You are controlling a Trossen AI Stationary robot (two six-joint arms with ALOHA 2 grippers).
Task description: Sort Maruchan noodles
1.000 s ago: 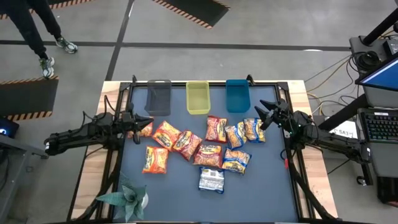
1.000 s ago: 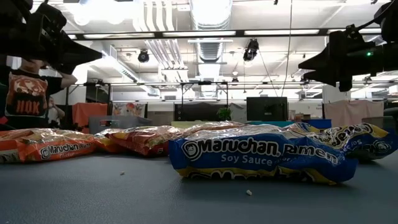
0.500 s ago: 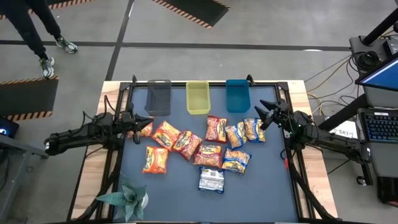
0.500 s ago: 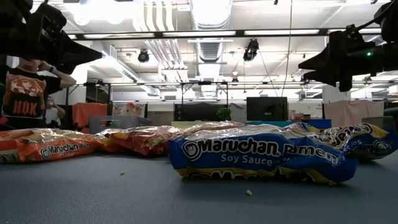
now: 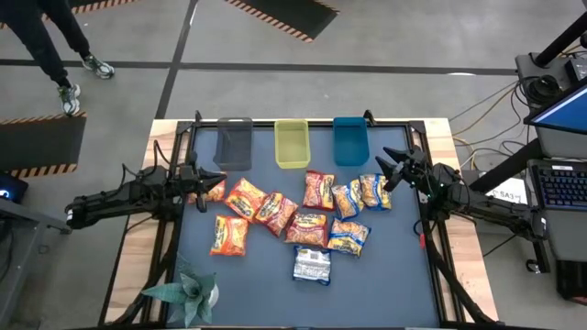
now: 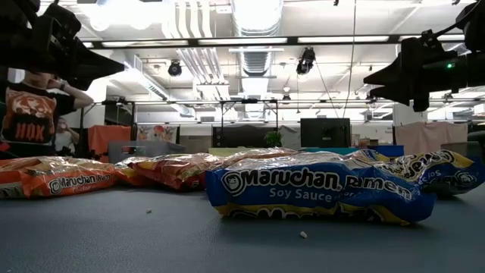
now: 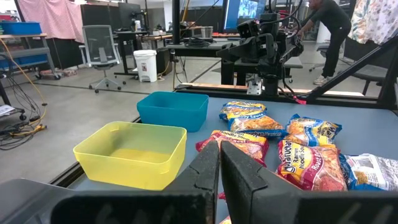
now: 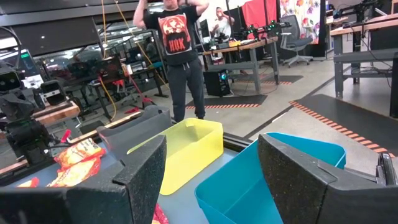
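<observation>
Several Maruchan noodle packets lie flat in the middle of the blue table top: orange ones (image 5: 228, 235), red ones (image 5: 318, 190), blue-and-yellow ones (image 5: 348, 236) and a silvery-white one (image 5: 312, 265). The low view shows a blue soy sauce packet (image 6: 318, 193) up close. My left gripper (image 5: 216, 179) hovers level at the left edge, shut and holding nothing, above an orange packet (image 5: 209, 191). My right gripper (image 5: 387, 170) hovers level at the right edge, open and holding nothing, beside a blue-and-yellow packet (image 5: 374, 191). Both hang well above the packets in the low view.
Three bins stand in a row along the far edge: grey (image 5: 233, 143), yellow (image 5: 292, 144) and blue (image 5: 350, 140). A green leafy plant (image 5: 188, 291) sits at the near left corner. A person (image 8: 180, 46) stands beyond the table.
</observation>
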